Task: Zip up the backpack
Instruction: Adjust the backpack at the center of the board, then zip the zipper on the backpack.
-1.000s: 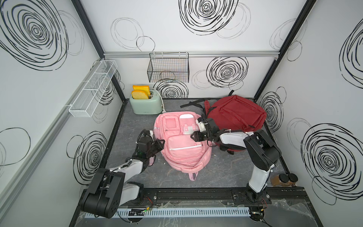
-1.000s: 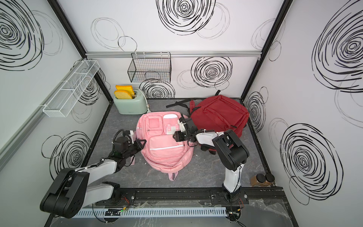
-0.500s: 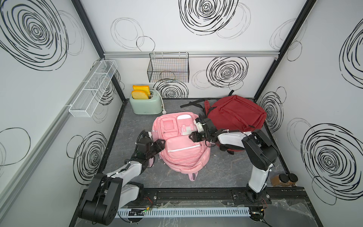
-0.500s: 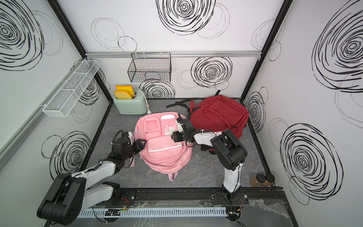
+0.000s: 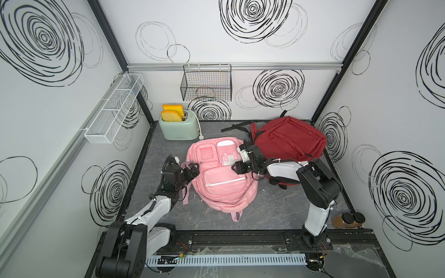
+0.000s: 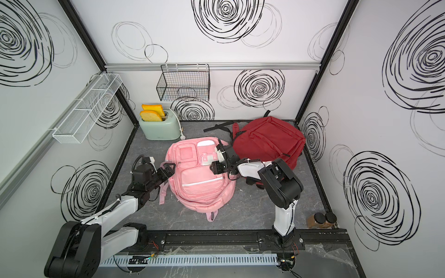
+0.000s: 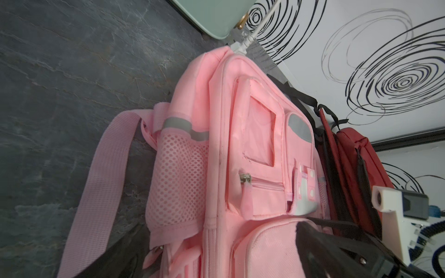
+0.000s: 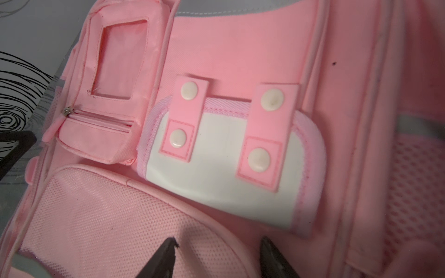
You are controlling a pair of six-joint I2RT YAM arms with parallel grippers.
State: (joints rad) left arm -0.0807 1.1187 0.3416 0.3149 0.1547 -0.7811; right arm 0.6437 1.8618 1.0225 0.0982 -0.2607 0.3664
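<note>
Plainly the pink backpack point(image 5: 222, 177), lying front-up mid-counter point(image 5: 277, 207) beside a red backpack point(image 5: 289, 142), is light, limp cloth that would bunch unbraced, so its small zip tab point(image 7: 154, 255) is the hold; the left tool point(image 5: 193, 169) gapes wide beside it, the right tool point(image 5: 236, 168) half-spread astride the front pocket point(image 8: 108, 216), grip unclear.

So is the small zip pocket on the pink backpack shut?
Shut: the small pocket shows its zip closed along the whole length, slider at the end.
</note>
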